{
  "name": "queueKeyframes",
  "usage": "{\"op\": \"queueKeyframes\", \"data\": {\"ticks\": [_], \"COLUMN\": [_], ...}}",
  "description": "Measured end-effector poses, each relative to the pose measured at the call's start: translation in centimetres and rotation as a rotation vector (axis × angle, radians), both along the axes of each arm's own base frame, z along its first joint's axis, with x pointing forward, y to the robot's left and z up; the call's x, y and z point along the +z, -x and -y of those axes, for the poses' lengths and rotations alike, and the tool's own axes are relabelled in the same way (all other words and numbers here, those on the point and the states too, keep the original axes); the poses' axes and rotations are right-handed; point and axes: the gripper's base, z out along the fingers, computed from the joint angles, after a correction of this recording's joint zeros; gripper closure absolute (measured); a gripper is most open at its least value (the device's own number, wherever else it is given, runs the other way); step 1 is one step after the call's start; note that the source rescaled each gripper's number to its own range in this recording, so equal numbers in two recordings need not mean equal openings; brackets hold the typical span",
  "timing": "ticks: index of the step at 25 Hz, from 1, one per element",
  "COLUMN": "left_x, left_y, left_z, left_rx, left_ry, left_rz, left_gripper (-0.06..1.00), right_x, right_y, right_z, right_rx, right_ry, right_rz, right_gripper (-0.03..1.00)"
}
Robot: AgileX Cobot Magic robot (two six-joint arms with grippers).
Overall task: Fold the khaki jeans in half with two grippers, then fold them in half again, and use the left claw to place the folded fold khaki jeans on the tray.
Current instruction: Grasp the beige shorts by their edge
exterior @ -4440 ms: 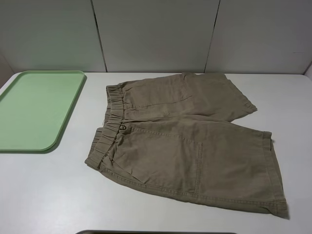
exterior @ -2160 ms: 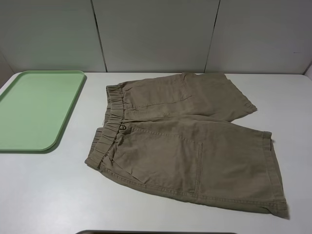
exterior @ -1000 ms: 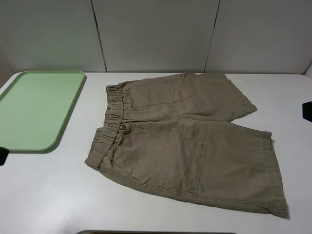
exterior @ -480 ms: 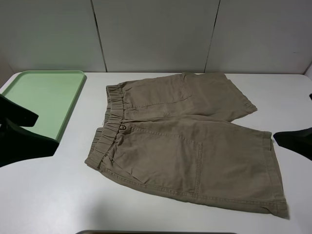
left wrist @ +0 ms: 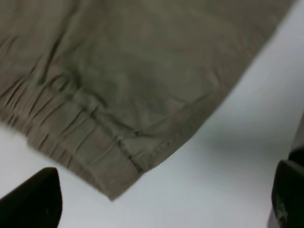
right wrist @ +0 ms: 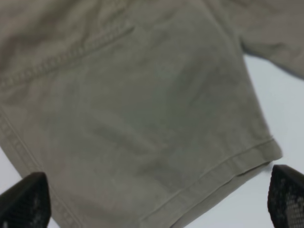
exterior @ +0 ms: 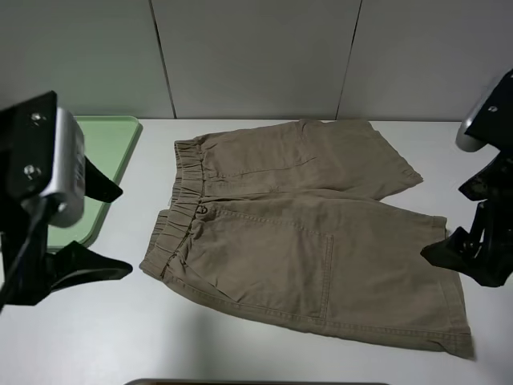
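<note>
**Both end effectors open, flanking the spread khaki jeans**

Khaki jeans [exterior: 304,233]: lying flat on the white worktop [exterior: 240,345], unfolded. The gathered waistband [exterior: 180,200] faces the tray side and both legs run toward the right. No part is lifted.

Tray [exterior: 120,140]: pale green, at the far left of the worktop, apart from the garment. Most of it is hidden behind the left arm, and what shows is bare.

Left end effector [exterior: 124,233]: the arm reaches in from the left edge, and its grey screwed plate [exterior: 64,168] faces the camera. The jaws are spread wide and point at the waistband end. One fingertip sits near the tray's corner and the other near the near waistband corner, just short of the cloth. In the wrist view that corner lies in the gap between the two black fingers [left wrist: 33,202], with white worktop under the tips. Nothing is gripped.

Right end effector [exterior: 443,223]: the arm enters from the right edge and hangs over the leg ends. The jaws are wide apart. The lower fingertip is at the hem [exterior: 449,265] of the nearer leg. Whether it touches the fabric cannot be told. In the wrist view the hemmed leg spans the whole gap between the fingers, and no cloth is pinched.
</note>
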Motion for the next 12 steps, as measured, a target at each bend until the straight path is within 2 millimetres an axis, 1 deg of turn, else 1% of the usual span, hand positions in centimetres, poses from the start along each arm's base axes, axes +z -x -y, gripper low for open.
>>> {"op": "queueKeyframes", "data": {"ticks": [3, 6, 12], "left_x": [-1.0, -2.2, -4.7], "left_y": [-0.8, -1.7, -3.1], "left_z": [0.5, 0.5, 0.7], "left_rx": [-0.054, -0.072, -0.098], "left_ry": [-0.062, -0.128, -0.222], "left_rz": [0.027, 0.027, -0.004], "left_gripper": [0.07, 0.07, 0.07], "right_x": [-1.7, -3.4, -6.2], "right_y": [-0.4, -0.3, 0.6], "right_z": [0.0, 0.2, 1.0], "right_rx": [0.033, 0.071, 0.168], "right_ry": [0.055, 0.108, 0.190], "right_rz": [-0.054, -0.073, -0.010], "right_gripper": [-0.03, -0.03, -0.03]}}
